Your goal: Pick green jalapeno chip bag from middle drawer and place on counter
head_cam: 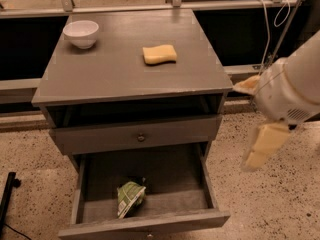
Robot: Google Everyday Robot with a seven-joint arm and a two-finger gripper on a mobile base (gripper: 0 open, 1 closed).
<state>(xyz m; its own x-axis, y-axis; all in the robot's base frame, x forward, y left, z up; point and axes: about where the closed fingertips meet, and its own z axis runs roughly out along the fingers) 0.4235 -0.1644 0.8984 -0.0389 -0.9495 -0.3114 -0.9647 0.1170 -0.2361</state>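
Counter (125,69) on top, middle drawer (170,176) open below, gripper (261,151) off to the right.
Green jalapeno chip bag (130,198) lies on the drawer floor near the front, well left of the gripper and seemingly lower; the gripper is open.

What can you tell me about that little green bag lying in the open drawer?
The green jalapeno chip bag is a small glossy packet, crumpled, green with white patches and dark print too small to read. It lies on the bare grey floor of the open middle drawer, left of centre, close to the front wall; contact with that wall cannot be judged. The gripper hangs off to the right, outside the drawer, well apart from it.
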